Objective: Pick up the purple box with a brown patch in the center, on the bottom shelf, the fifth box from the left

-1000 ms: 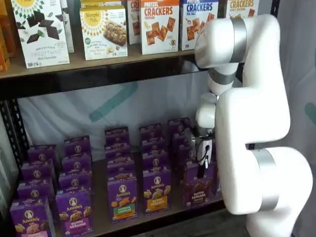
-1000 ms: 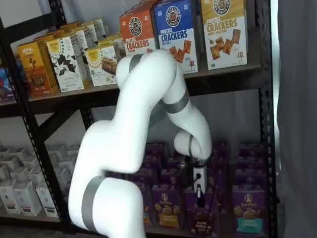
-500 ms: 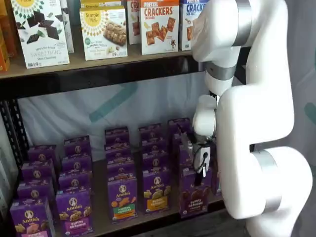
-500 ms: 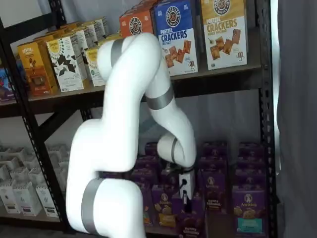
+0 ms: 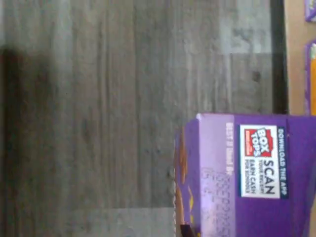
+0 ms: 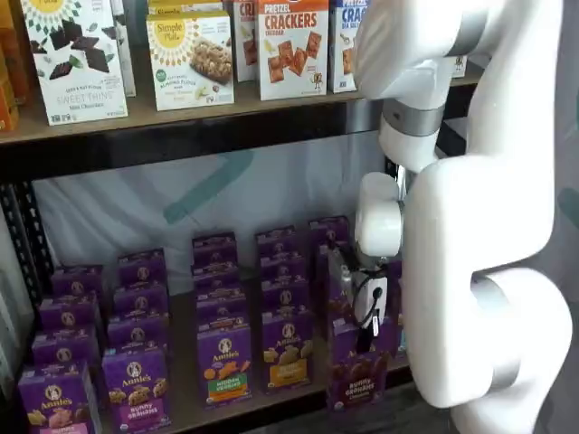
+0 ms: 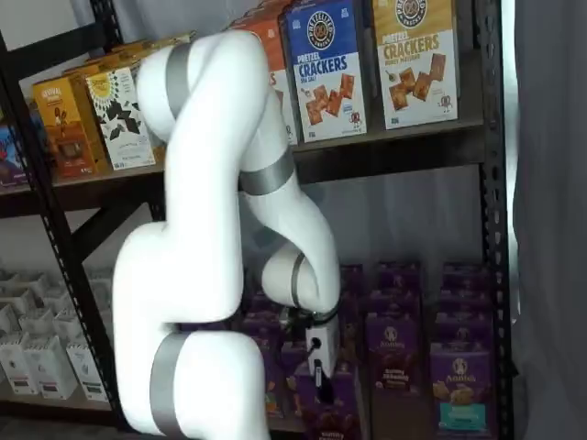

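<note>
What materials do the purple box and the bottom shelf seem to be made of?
The purple box looks like thin printed cardboard with a slight sheen: sharp folded edges and printed labels. The bottom shelf looks like a matte tan wooden or fibreboard panel, edged in thin black metal.

a small purple printed-cardboard box [image 6: 357,380] is showing a faintly glossy face at lower right. the tan wooden shelf board [image 6: 185,402] is looking matt, the smooth white plastic arm [image 6: 479,208] is gleaming, and the grey wood-grain floor [image 5: 98,123] is looking dull.
</note>
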Robot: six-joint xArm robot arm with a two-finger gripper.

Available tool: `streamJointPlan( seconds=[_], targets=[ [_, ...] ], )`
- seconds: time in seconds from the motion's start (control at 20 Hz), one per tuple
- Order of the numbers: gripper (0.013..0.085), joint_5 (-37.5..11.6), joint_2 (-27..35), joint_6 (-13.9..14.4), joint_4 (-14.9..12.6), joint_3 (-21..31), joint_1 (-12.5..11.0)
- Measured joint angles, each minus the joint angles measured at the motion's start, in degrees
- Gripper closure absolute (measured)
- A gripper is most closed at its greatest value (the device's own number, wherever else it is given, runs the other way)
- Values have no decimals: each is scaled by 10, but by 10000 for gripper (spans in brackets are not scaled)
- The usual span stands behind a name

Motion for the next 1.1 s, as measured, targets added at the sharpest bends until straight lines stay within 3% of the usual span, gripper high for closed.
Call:
streamJointPlan(
  seconds=[0.15, 0.2, 0.7, 1.1],
  targets=[
    [690, 22, -53, 73, -69, 40, 6],
    [690, 32, -77, 88, -78, 57, 11],
    [690, 130, -245, 122, -70, 137, 49],
    [690, 229, -374, 130, -54, 169, 65]
  ],
)
